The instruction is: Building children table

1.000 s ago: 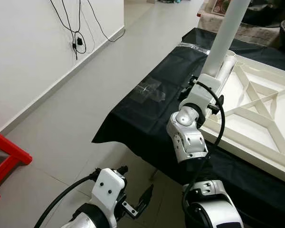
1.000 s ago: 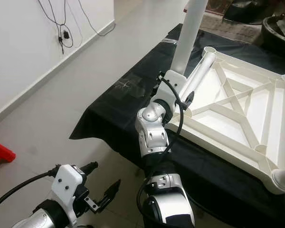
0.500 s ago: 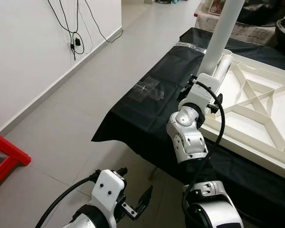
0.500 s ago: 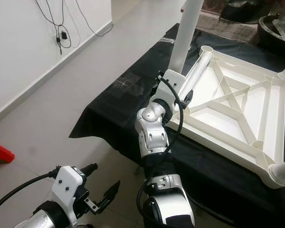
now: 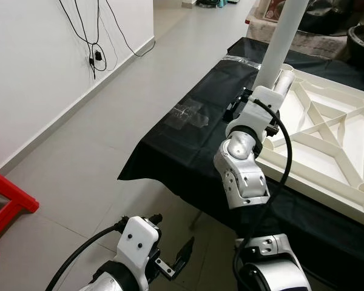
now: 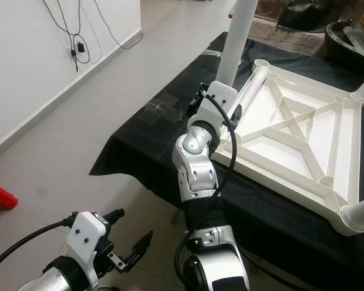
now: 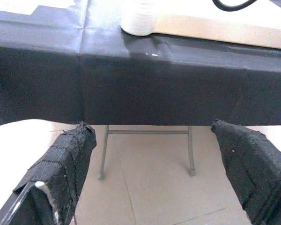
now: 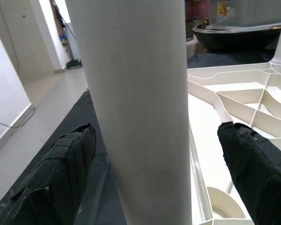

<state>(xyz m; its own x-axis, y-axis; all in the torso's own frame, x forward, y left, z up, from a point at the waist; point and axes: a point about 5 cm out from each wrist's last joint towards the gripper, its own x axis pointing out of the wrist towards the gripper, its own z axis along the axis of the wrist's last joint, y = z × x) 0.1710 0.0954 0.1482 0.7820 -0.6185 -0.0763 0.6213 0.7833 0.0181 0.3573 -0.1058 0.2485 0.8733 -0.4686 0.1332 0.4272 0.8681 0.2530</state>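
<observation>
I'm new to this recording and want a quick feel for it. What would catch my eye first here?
A white table leg rises steeply at the near corner of the upturned white tabletop, which lies on a black cloth. The right gripper has its black fingers open on either side of that leg. The left gripper hangs open at about table-top height, in front of the draped table.

The upturned tabletop is laid on the cloth-covered table, to the robot's right. A table leg is stood at its near-left corner. The left gripper is held at about table-top height, left of the table
</observation>
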